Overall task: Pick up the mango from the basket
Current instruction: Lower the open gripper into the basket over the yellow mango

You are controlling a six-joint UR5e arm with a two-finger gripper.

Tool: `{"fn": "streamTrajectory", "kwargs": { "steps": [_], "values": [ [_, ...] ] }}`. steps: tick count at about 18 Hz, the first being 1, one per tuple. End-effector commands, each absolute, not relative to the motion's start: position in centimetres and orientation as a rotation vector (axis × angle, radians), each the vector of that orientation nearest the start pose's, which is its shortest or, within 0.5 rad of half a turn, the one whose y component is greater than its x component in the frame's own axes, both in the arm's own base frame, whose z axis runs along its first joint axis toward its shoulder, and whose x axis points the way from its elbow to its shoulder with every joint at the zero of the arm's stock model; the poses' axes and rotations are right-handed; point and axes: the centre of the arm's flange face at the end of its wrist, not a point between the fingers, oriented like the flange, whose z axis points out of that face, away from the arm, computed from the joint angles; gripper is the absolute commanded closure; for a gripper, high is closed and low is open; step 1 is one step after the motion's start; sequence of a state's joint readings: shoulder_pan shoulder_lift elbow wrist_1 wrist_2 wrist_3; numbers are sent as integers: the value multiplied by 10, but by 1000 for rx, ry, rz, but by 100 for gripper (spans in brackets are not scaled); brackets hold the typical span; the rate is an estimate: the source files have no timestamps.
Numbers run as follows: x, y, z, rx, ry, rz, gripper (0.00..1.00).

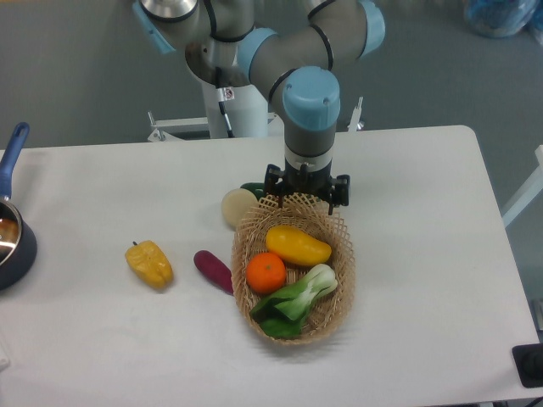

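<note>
Inside woven wicker basket (341, 275), glossy oblong mango (298, 245)

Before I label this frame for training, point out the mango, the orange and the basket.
mango (298, 245), fixed camera, middle of its yellow skin
orange (266, 273), fixed camera, centre of the fruit
basket (344, 271), fixed camera, right woven rim
</note>
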State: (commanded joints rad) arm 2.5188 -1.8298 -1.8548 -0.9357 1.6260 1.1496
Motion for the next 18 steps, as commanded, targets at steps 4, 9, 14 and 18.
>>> {"fn": "streamTrajectory", "kwargs": {
  "steps": [4, 9, 14, 18],
  "values": [
    [-361, 430, 268, -3116, 525, 126, 0],
    [-356, 429, 261, -3064, 820, 107, 0],
    [-343, 434, 252, -3031, 958, 80, 0],
    [-342, 434, 243, -3010, 1063, 56, 0]
  ]
}}
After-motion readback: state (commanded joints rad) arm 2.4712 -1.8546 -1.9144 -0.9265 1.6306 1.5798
